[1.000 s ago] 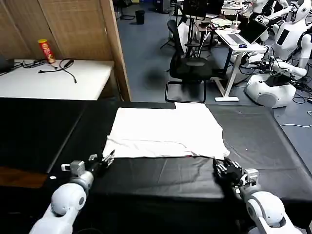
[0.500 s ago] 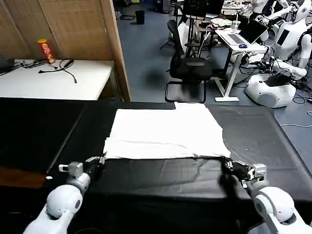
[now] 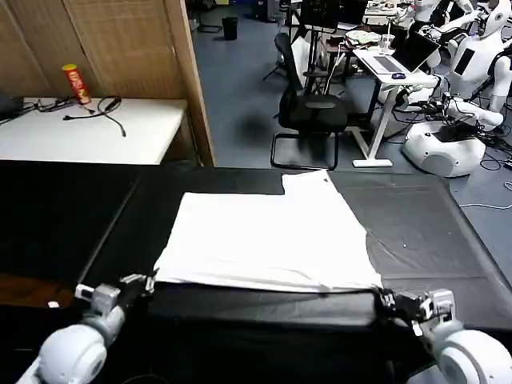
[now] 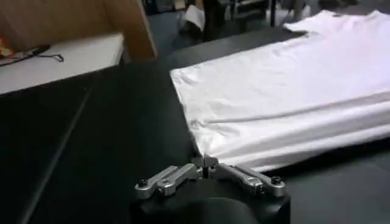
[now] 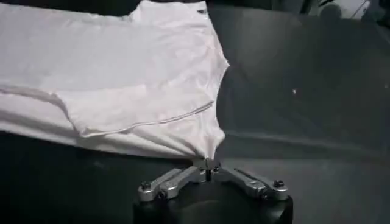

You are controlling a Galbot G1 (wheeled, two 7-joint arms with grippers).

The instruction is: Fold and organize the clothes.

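Observation:
The white T-shirt [image 3: 268,240] lies flat on the black table [image 3: 72,216], plain side up, with its near edge doubled over. My left gripper [image 3: 144,282] is shut on the shirt's near left corner [image 4: 204,159]. At the near right corner [image 5: 206,155], my right gripper [image 3: 386,299] is shut on the cloth too. Both grippers sit low at the table's front edge, and the cloth [image 5: 116,79] stretches taut between them. A sleeve [image 3: 308,180] pokes out at the far edge.
Behind the black table stand a white table [image 3: 88,132] with cables and a red can [image 3: 77,84], a wooden partition [image 3: 188,76] and a black office chair [image 3: 308,108]. Other robots [image 3: 448,128] and a desk stand at the far right.
Both grippers have drawn back toward the table's front edge with the shirt's near corners in them. The shirt has slid nearer and been pulled flatter and wider.

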